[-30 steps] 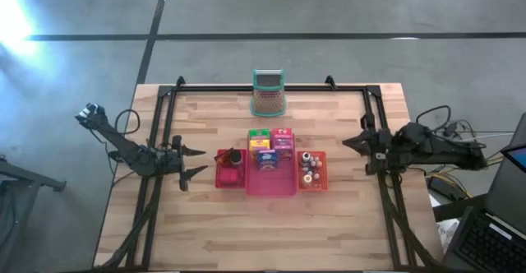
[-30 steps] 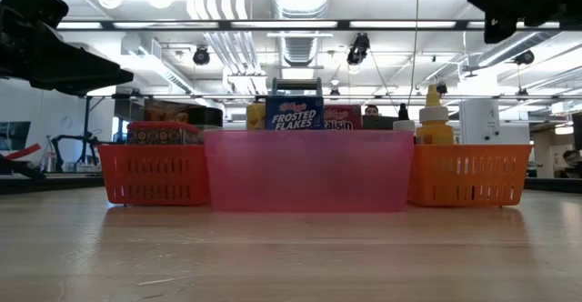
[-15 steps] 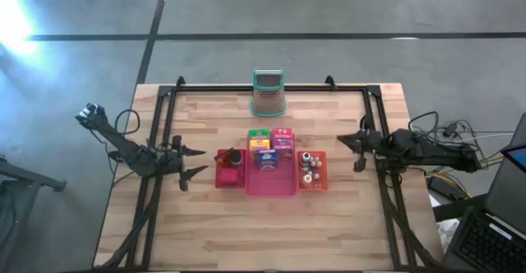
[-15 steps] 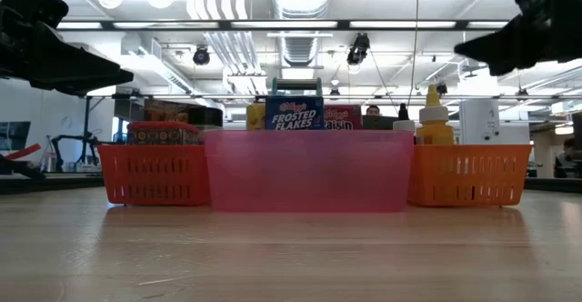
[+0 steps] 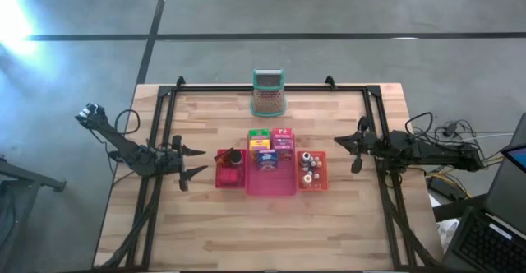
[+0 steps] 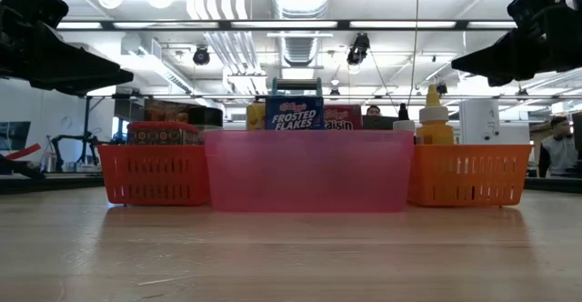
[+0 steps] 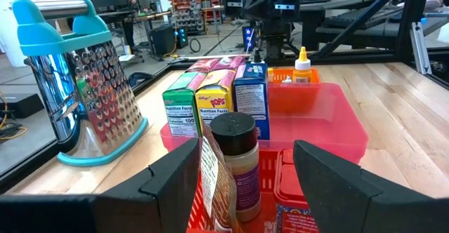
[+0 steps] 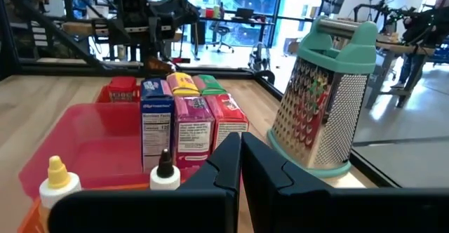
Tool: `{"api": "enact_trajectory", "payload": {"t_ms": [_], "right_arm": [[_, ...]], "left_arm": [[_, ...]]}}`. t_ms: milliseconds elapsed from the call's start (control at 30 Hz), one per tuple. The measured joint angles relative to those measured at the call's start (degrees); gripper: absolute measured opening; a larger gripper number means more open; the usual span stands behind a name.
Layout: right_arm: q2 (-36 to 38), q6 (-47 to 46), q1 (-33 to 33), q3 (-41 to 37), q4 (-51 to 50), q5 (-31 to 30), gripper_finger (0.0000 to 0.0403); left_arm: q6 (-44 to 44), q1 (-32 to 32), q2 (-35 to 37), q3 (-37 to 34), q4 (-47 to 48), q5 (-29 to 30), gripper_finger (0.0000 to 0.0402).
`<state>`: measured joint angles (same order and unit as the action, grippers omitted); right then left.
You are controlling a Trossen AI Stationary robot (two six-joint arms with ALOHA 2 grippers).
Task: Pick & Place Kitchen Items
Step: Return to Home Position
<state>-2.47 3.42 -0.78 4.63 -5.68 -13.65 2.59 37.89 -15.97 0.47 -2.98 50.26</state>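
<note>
Several small boxes (image 5: 270, 145), green, yellow, blue, pink and red, stand upright at the far end of the pink bin (image 5: 271, 184). A dark-lidded jar (image 7: 237, 164) and packets stand in the red basket (image 5: 229, 170) to its left. Small capped bottles (image 5: 309, 168) stand in the orange basket (image 6: 468, 175) to its right. My left gripper (image 5: 194, 161) hangs open above the table, left of the red basket, pointing at it, with nothing between its fingers (image 7: 172, 184). My right gripper (image 5: 338, 140) hangs shut (image 8: 240, 157) right of the orange basket, pointing toward it.
A metal grater with a teal rim and handle (image 5: 268, 93) stands upright at the table's far edge, behind the bin. Black frame rails (image 5: 164, 117) run along the left, right and far sides. Bare wood (image 5: 263, 232) lies between the baskets and the near edge.
My right gripper has come down and tipped forward until it points about level, its tip now slightly nearer the orange basket; it has stayed shut. The left arm and all the items are where they were.
</note>
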Motion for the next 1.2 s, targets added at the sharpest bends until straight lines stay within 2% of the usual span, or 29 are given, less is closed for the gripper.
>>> {"api": "enact_trajectory", "payload": {"t_ms": [167,367,433,600,700,933,1100,1200], "right_arm": [[-0.01,-0.02,0.0,-0.69,0.02,0.04,0.0008],[-0.01,0.01,0.0,-1.42,0.07,0.09,0.0008],[0.08,0.0,0.0,-1.42,0.25,0.1,0.0008],[-0.02,0.01,0.0,-1.42,0.22,0.13,0.0008],[-0.03,0.02,-0.02,-1.42,0.18,0.13,0.0008],[-0.06,0.02,-0.04,-1.42,0.21,0.11,0.0008],[-0.07,0.01,-0.02,-1.42,0.22,0.13,0.0008],[-0.08,0.01,-0.02,-1.42,0.22,0.11,0.0008]], "left_arm": [[-0.01,-0.3,0.86,-0.02,0.0,0.0,0.0236],[-2.65,-4.38,5.46,-0.13,0.0,-0.51,0.0236],[-4.54,-6.9,7.41,-0.13,-0.07,-4.51,0.0236],[-10.99,-15.04,14.04,-0.13,-0.14,-27.7,0.0236],[-11.15,-20.71,15.88,-0.13,0.89,-36.84,0.0236],[-9.06,-31.38,15.06,-0.13,1.95,-42.06,0.0236],[-10.1,-32.81,15.37,-0.13,3.13,-48.28,0.0236],[-11.36,-32.79,15.09,-0.14,3.27,-49.22,0.0236]]}}
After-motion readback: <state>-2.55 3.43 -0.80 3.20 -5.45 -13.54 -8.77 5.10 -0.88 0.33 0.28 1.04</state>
